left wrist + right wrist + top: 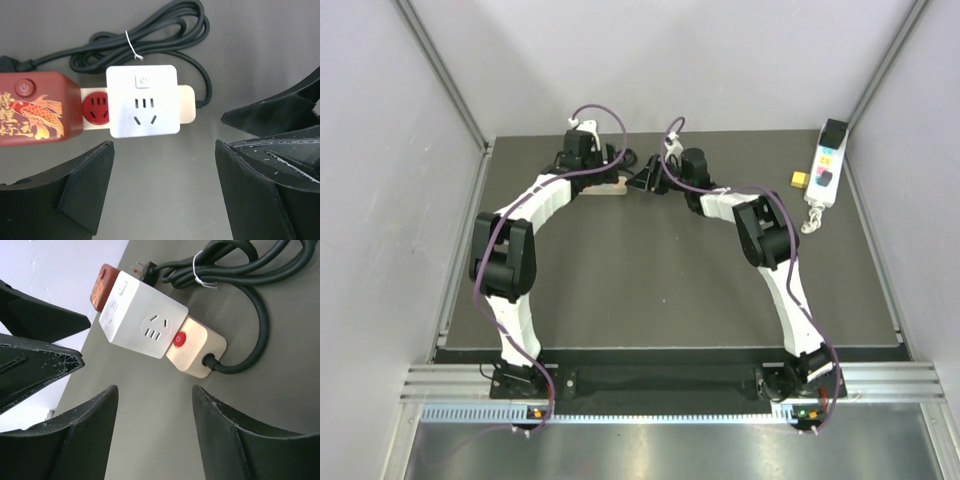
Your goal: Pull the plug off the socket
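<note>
A beige socket strip (187, 103) lies at the far left of the table (610, 187). A white cube plug (143, 101) sits in it, beside a red socket hole (96, 107). A dark red plug with a fish picture (35, 107) sits at the strip's left end. My left gripper (164, 145) is open, empty and short of the white plug. My right gripper (155, 388) is open and empty, near the white plug (142, 322) and the strip's switch end (195, 347). Both grippers hover at the strip in the top view, left (605, 160) and right (645, 180).
The strip's black cord (150, 40) lies coiled behind it, tied with a white wire. A second white socket strip with coloured buttons (826, 175) and a small yellow block (801, 179) lie at the far right. Grey walls close in the table on three sides.
</note>
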